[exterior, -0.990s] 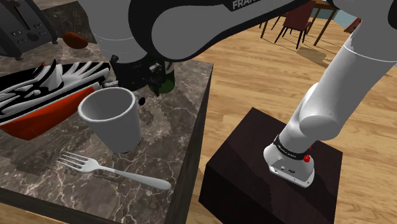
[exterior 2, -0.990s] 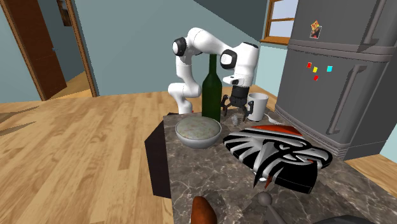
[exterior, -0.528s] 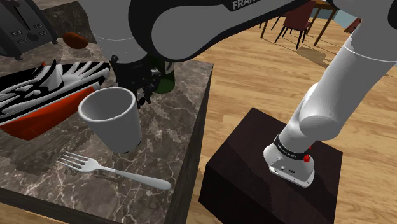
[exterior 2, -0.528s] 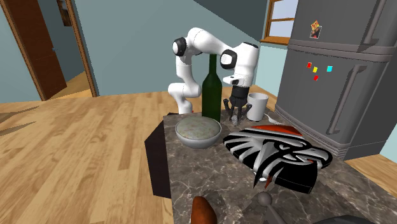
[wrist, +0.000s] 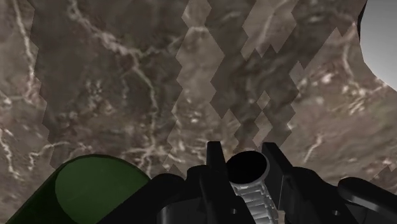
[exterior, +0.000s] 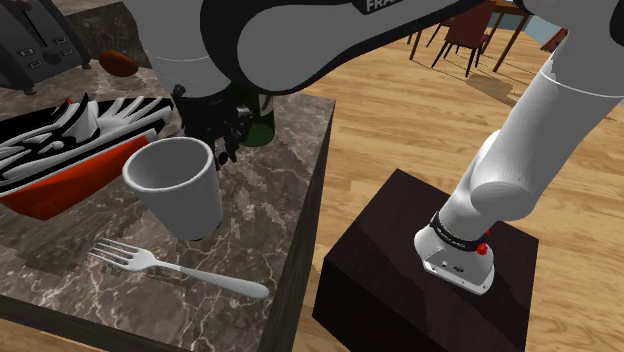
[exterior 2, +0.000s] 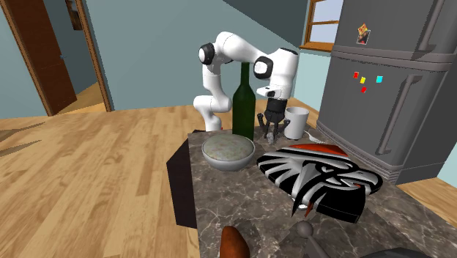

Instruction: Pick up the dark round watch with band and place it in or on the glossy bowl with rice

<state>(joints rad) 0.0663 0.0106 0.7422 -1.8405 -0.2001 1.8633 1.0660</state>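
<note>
Hand (wrist: 243, 158) clamps watch (wrist: 247, 170); fingers stood spread a second ago. Grasp made, carry to bowl (exterior 2: 228, 163) next.

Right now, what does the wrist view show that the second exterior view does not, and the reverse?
Wrist view: the gripper shut on the watch, seen close. Second exterior view: the bowl, the fridge and the arm. Both: the bottle, the cup and the counter.
</note>
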